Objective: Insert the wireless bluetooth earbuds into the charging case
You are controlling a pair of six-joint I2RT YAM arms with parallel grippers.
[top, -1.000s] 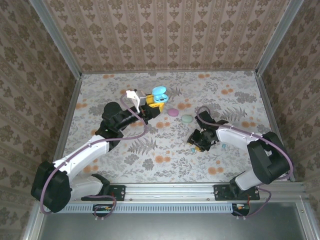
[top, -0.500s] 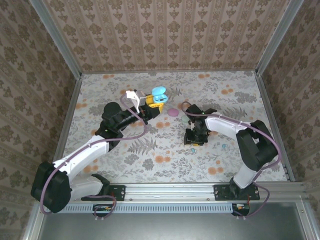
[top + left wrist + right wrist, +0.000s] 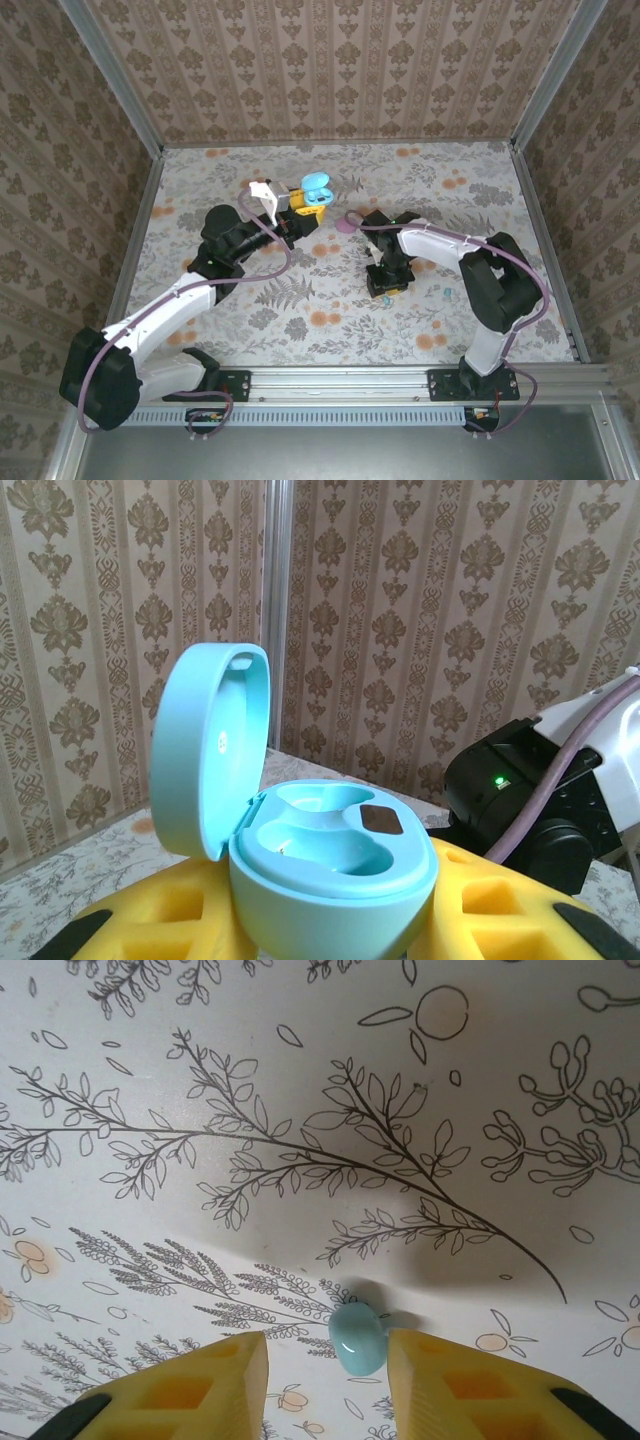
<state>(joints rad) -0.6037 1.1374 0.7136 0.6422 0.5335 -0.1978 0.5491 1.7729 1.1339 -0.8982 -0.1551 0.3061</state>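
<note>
R gripper [image 3: 327, 1352] points down at the table [image 3: 300, 1070], yellow jaws standing apart w/ a pale mint-blue earbud [image 3: 358, 1338] between them. The bud sits hard against one pad [image 3: 440, 1380] & leaves a clear gap to the other, so it's bracketed, not clamped. It looks to rest on the table, its small shadow just behind it.

L gripper [image 3: 310, 205] is clenched on the charging case [image 3: 330, 870], held up toward the far side, left of centre. The lid [image 3: 205, 750] is swung open & upright, and both wells face up. Case & bud are well apart.

Risks, as a judgement: the bud is off-centre in the jaws, so on closing one pad prob shoves it sideways first. Round & slick, it could roll, twist or squirt out. Even if caught, a skewed grip means wrong orientation vs the well, so it would sit proud & the lid wouldn't shut. Pressing hard into the case could also tip it in the L jaws, since only its lower sides are pinched.

Count:
- Cases: 1 open in L gripper, 1 shut pink case [image 3: 348, 223] on the table by the R arm, so 2 seen.
- Wells: 2, both look empty; a dark patch is on the flat face beside them.
- Buds: 1 at the R jaws, plus a tiny pale-blue speck [image 3: 447, 292] on the table beside that arm, likely a 2nd but too small to be sure
</note>
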